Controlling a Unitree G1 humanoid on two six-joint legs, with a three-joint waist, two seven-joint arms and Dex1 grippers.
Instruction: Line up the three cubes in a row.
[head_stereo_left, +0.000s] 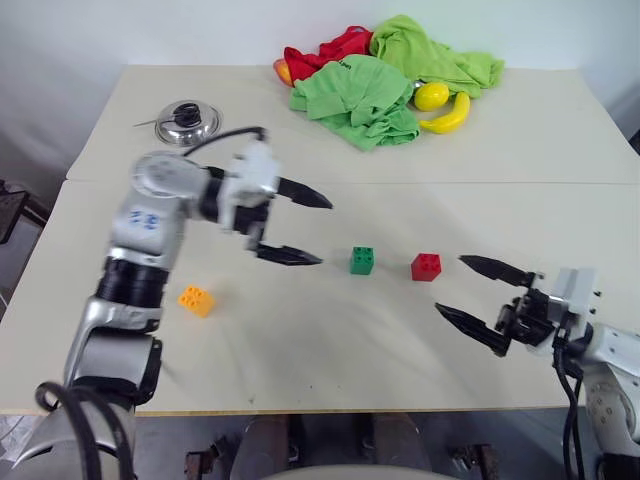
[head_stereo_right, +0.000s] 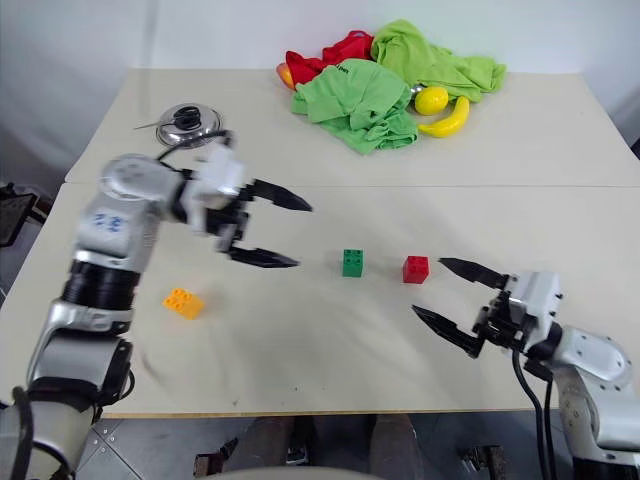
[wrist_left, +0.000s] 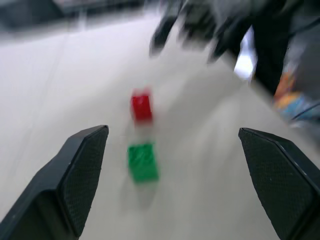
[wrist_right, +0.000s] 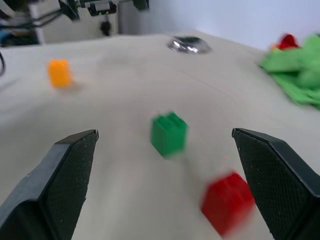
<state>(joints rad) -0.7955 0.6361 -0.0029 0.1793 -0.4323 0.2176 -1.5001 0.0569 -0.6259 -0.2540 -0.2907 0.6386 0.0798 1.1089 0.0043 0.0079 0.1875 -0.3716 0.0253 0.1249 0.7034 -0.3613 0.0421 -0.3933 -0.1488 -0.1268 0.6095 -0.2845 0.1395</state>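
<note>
We read no writing on anything here. Our left claw (head_stereo_left: 298, 226) hangs above the table (head_stereo_left: 560, 150) with fingers spread wide and empty; the green cube (head_stereo_left: 362, 260) sits just past its tips, the red cube (head_stereo_left: 426, 266) beyond that, and the orange cube (head_stereo_left: 196, 300) lies back beneath our left arm, well apart from the other two. Our right claw (head_stereo_left: 482, 300) is also spread and empty, the red cube near its upper finger. Far off lie a pot lid (head_stereo_left: 186, 122), cloths (head_stereo_left: 372, 90), a lemon (head_stereo_left: 431, 96) and a banana (head_stereo_left: 449, 117).
</note>
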